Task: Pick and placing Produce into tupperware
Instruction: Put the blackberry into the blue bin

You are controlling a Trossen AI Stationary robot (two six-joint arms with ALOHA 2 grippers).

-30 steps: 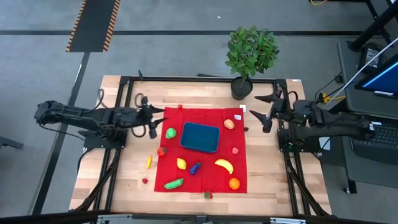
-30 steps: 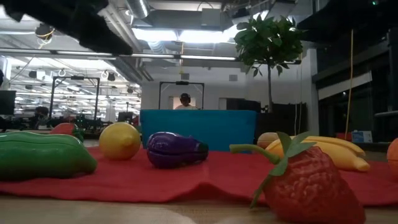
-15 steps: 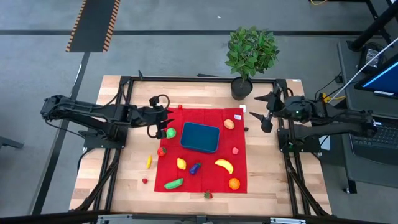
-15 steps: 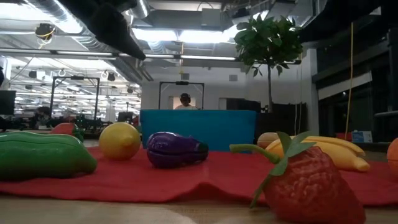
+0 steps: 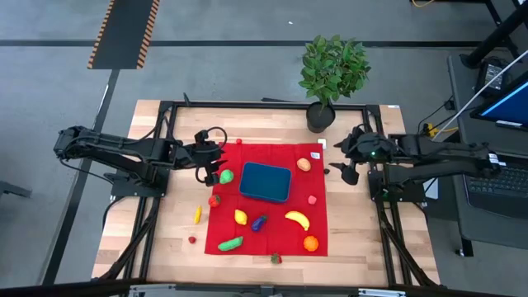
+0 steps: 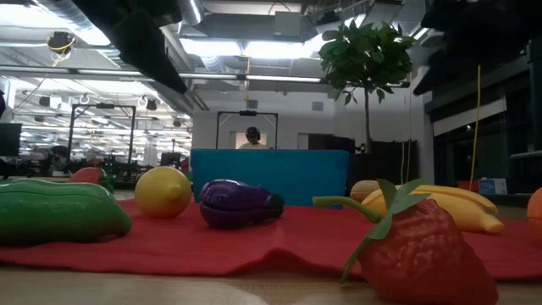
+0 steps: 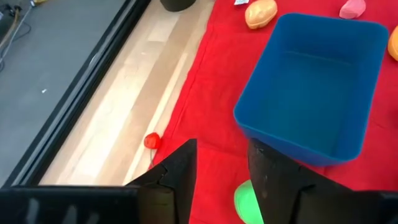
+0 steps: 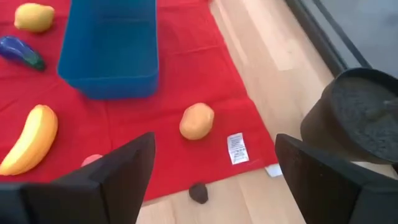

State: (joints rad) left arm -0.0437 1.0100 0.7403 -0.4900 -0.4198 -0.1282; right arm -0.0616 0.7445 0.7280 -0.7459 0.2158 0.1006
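Right now I've got the left gripper (image 7: 221, 180) part-open, nothing held, high up, short of the green fruit (image 5: 226, 176) just beside the empty tupperware (image 5: 265, 181). Next: drop lower, straddle it, clench. Right gripper (image 5: 344, 160) wide open, waiting by cloth edge.

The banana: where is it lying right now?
In the high view the banana lies on the red cloth, right of the purple eggplant and on the near side of the blue tupperware, with an orange fruit nearer still.

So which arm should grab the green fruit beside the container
Left. Its gripper hangs high up, just short of the green fruit; the right gripper waits open past the cloth's far edge.
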